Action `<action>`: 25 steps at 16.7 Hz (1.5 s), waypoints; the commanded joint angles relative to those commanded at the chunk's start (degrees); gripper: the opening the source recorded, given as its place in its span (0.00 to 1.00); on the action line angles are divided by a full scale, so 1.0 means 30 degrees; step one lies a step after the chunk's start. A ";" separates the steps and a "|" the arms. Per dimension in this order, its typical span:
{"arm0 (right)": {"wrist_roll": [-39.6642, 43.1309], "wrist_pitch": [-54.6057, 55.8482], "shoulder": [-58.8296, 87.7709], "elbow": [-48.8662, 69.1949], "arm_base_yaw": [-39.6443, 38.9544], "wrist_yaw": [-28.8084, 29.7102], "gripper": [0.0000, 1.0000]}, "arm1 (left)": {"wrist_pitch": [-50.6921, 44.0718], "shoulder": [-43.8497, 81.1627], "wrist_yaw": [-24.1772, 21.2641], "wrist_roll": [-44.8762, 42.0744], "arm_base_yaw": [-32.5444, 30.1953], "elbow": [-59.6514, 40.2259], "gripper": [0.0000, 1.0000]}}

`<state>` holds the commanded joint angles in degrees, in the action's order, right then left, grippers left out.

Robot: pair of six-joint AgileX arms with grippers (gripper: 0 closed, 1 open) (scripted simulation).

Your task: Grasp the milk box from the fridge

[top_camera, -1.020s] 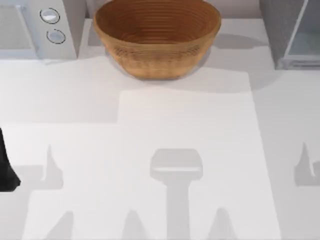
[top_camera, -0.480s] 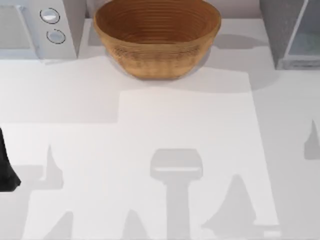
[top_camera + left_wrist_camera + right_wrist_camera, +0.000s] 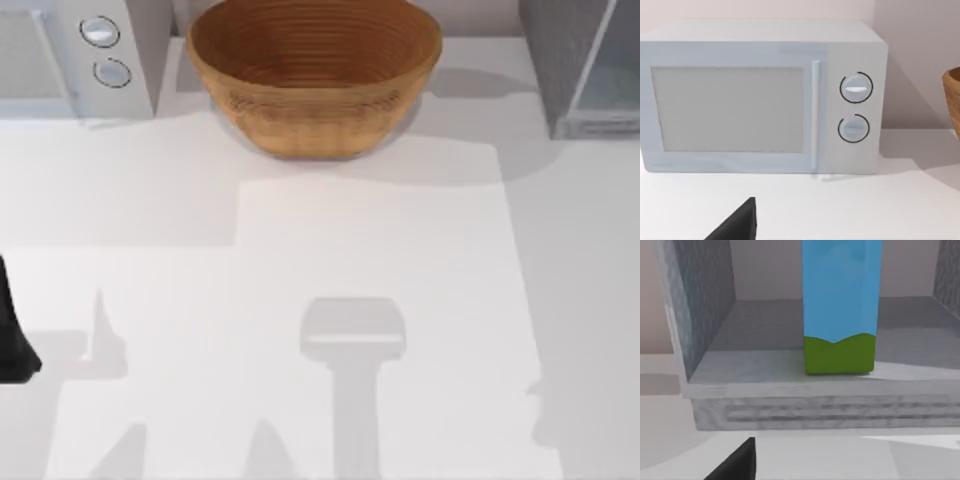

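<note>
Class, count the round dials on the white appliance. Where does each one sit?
2. Upper dial and lower dial, stacked on the appliance front, beside its door handle.

White desk (image 3: 300, 250) seen from above. At its far edge three things are carried: a white microwave (image 3: 75, 60) with two round dials at far left, a brown ribbed bowl (image 3: 314, 72) in the middle, a grey speckled fridge (image 3: 580, 65) at far right. All three are set well apart. Inside the fridge, the milk box (image 3: 840, 305) is stood upright on the fridge floor.
</note>
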<state>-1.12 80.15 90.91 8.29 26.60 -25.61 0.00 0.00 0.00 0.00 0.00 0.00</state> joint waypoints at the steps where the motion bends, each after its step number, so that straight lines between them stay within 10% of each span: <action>1: 0.0001 0.1068 0.1065 0.0161 0.0343 -0.0334 1.00 | 0.0000 0.0000 0.0000 0.0000 0.0000 0.0000 1.00; 14: 0.0034 0.3785 0.4344 0.1390 0.0918 -0.0949 1.00 | 0.0000 0.0000 0.0000 0.0000 0.0000 0.0000 1.00; 25: 0.0127 -0.3108 1.0066 1.4285 -0.3758 0.4047 1.00 | 0.0000 0.0000 0.0000 0.0000 0.0000 0.0000 1.00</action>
<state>-0.74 70.82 121.11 51.14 15.33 -13.47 0.00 0.00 0.00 0.00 0.00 0.00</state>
